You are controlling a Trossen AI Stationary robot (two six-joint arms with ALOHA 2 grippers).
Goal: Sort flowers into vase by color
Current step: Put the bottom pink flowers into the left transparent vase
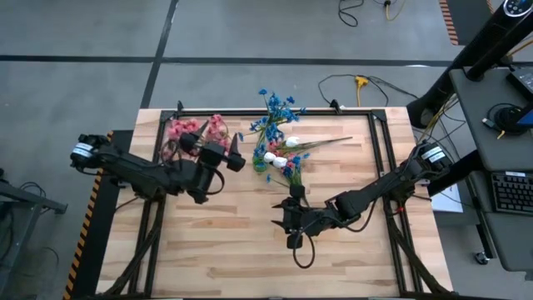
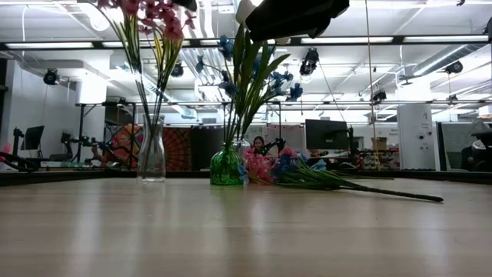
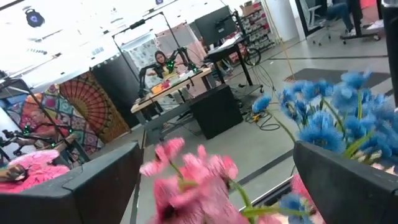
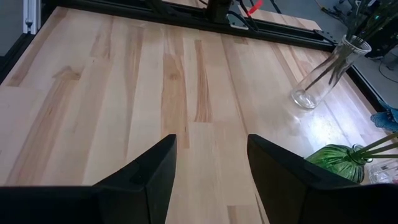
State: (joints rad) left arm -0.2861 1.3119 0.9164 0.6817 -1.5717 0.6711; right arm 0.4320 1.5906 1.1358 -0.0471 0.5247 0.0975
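Observation:
A clear glass vase (image 2: 151, 158) holds pink flowers (image 1: 196, 133) at the table's far left. Beside it a green vase (image 2: 226, 166) holds blue flowers (image 1: 276, 112). Loose sprigs (image 1: 293, 154) with white, pink and blue blossoms lie on the table right of the green vase, a long stem (image 2: 400, 192) pointing right. My left gripper (image 1: 237, 158) hangs open and level between the two vases. In its wrist view a pink blossom (image 3: 193, 186) shows between the fingers, touching neither. My right gripper (image 1: 287, 225) is open over bare wood (image 4: 211, 93) at mid-table, holding nothing.
A black frame (image 1: 275, 110) runs along the table's far edge and sides. The near half of the wooden table (image 1: 250, 267) is bare wood. Both vases (image 4: 323, 74) stand ahead and to one side of my right gripper. A person sits at a desk in the room beyond (image 2: 257, 143).

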